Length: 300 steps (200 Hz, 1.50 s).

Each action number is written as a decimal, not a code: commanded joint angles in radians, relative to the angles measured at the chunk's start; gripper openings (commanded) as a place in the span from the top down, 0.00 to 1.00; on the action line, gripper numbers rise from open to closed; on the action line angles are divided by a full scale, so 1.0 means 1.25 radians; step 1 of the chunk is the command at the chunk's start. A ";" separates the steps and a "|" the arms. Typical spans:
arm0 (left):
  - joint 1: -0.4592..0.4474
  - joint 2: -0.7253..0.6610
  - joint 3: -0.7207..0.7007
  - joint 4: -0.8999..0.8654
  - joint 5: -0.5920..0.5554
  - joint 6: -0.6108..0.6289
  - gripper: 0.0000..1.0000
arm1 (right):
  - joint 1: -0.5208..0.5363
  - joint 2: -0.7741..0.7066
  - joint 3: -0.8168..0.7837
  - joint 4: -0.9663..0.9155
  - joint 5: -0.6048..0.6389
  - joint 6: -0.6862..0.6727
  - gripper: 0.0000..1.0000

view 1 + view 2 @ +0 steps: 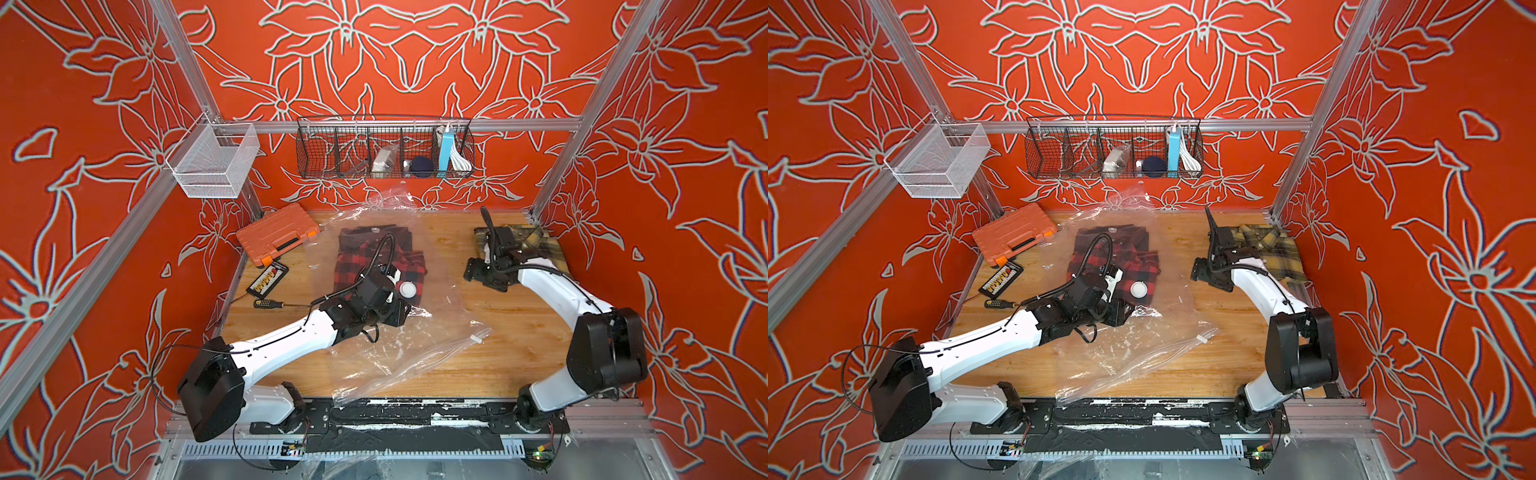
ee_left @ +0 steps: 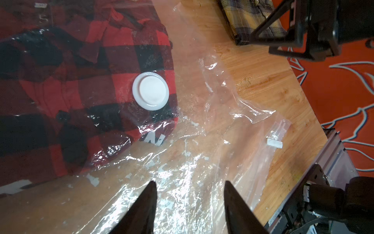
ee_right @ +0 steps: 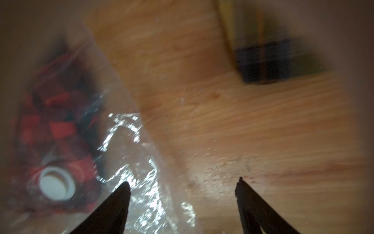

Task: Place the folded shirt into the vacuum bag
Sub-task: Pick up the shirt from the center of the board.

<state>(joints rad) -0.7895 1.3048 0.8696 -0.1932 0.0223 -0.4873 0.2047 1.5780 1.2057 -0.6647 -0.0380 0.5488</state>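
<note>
Wooden tabletop [image 1: 498,332], red floral walls [image 1: 415,62]; vacuum bag [image 1: 415,345] on wood. Left tool [image 2: 189,183], right tool [image 3: 183,181] both spread.

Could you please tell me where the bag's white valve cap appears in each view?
In a top view: valve cap just below the picture's centre.
In a top view: cap again just below centre.
Left wrist view: cap near the middle.
Right wrist view: cap blurred, near a corner.
Shared landmark: the red checked shirt under it.
</note>
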 commanded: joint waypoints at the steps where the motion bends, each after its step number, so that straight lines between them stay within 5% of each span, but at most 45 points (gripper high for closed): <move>1: -0.003 0.008 0.012 0.011 0.013 0.003 0.47 | -0.012 0.088 0.084 -0.061 0.227 -0.050 0.12; 58: -0.003 0.002 0.015 0.011 0.012 0.017 0.47 | -0.038 0.307 0.278 -0.126 0.314 -0.100 0.08; 100: -0.003 0.017 0.020 0.019 0.023 0.010 0.47 | -0.081 0.373 0.282 -0.096 0.204 -0.086 0.15; 154: -0.003 0.007 0.015 0.002 0.007 0.011 0.47 | -0.142 0.438 0.276 -0.056 -0.025 -0.057 0.47; 186: -0.004 0.011 0.032 -0.006 0.021 0.015 0.47 | -0.144 0.417 0.243 -0.018 -0.094 -0.050 0.83; 210: -0.004 0.021 0.026 0.010 0.017 0.000 0.47 | -0.142 0.355 0.185 0.039 -0.182 -0.021 1.00; 300: -0.050 0.211 0.067 0.145 0.102 -0.041 0.47 | -0.113 0.090 -0.055 0.150 -0.396 0.066 1.00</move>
<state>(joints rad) -0.8299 1.5211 0.9215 -0.0937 0.1139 -0.5171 0.0528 1.7565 1.1786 -0.5106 -0.4370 0.5964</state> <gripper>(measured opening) 0.532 0.091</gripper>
